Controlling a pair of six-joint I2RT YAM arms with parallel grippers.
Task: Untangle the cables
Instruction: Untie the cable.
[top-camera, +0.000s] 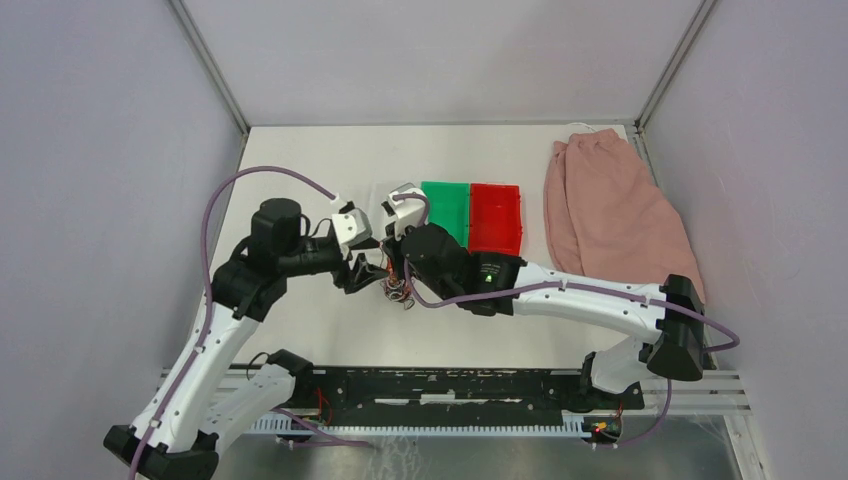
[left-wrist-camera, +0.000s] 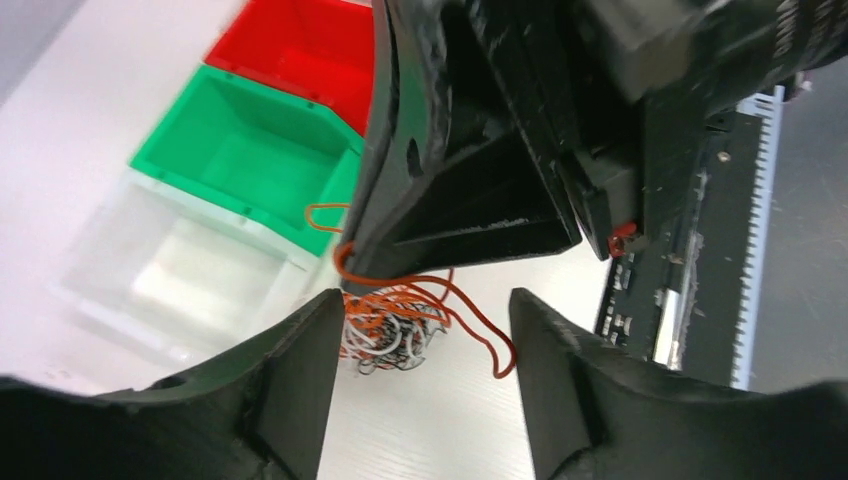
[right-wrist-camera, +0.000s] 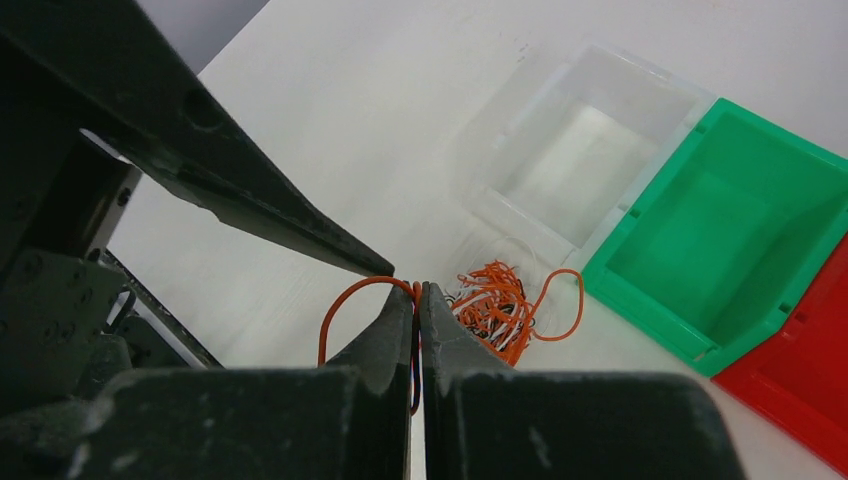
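Tangled cables (right-wrist-camera: 492, 303) lie in a clump on the tabletop (right-wrist-camera: 330, 110), just beside the clear bin (right-wrist-camera: 590, 150) and outside it, the green bin (right-wrist-camera: 720, 230) and the red bin (right-wrist-camera: 810, 390). The right claw (right-wrist-camera: 418, 298) pinches an orange strand; the left claw (left-wrist-camera: 420, 305) gapes wide, facing the clump.

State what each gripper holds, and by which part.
The right gripper pinches an orange wire partway along its loop; the left gripper is open, holding nothing.

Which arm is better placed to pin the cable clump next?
Left. The left gripper hangs open, aimed at the clump, while the right gripper is shut on one orange wire.
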